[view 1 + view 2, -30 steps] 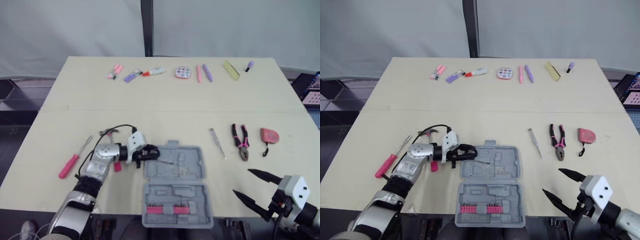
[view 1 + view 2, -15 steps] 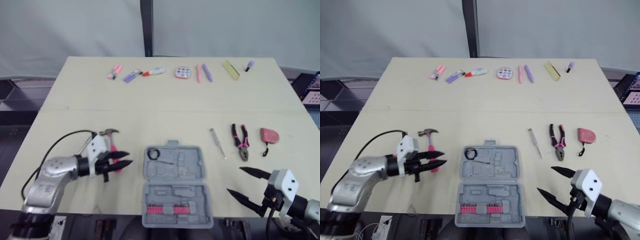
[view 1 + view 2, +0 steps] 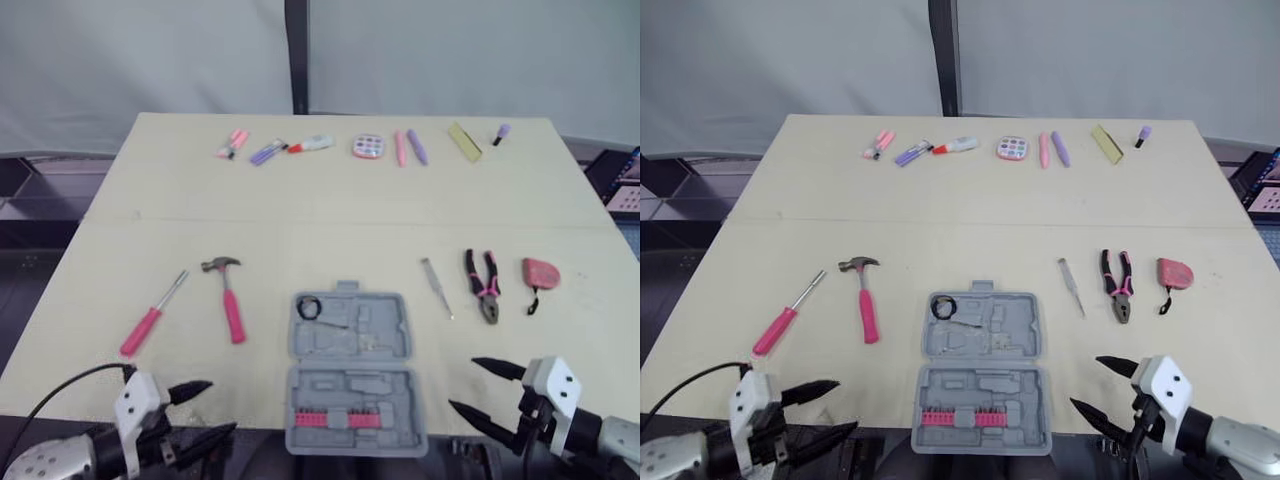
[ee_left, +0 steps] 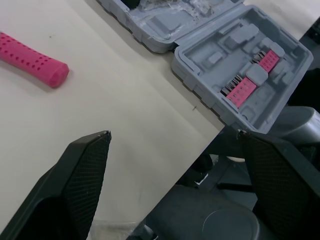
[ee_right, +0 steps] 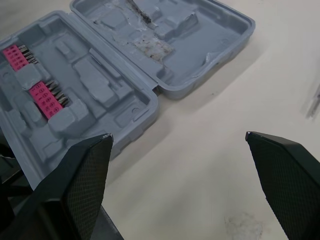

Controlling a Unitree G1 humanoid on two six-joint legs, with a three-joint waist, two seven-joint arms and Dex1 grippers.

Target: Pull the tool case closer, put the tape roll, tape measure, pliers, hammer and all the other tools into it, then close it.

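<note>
The grey tool case (image 3: 350,345) lies open at the table's front edge, with pink bits (image 4: 241,88) in its near half. A black tape roll (image 3: 307,308) sits in the far half's left corner. The pink-handled hammer (image 3: 229,296) and a pink screwdriver (image 3: 150,316) lie left of the case. A thin metal tool (image 3: 435,287), pliers (image 3: 484,285) and the pink tape measure (image 3: 540,272) lie to its right. My left gripper (image 3: 222,407) is open and empty off the front edge, left of the case. My right gripper (image 3: 462,384) is open and empty, right of the case.
A row of small items lies along the far edge: pink and purple markers (image 3: 266,150), a round palette (image 3: 366,146), two pens (image 3: 407,146) and a yellow block (image 3: 462,140). The case's near half (image 3: 980,408) reaches the table's front edge.
My left gripper has let go of the tape roll in the case's far left corner, opened and pulled back past the front edge. The right gripper has drifted slightly.
</note>
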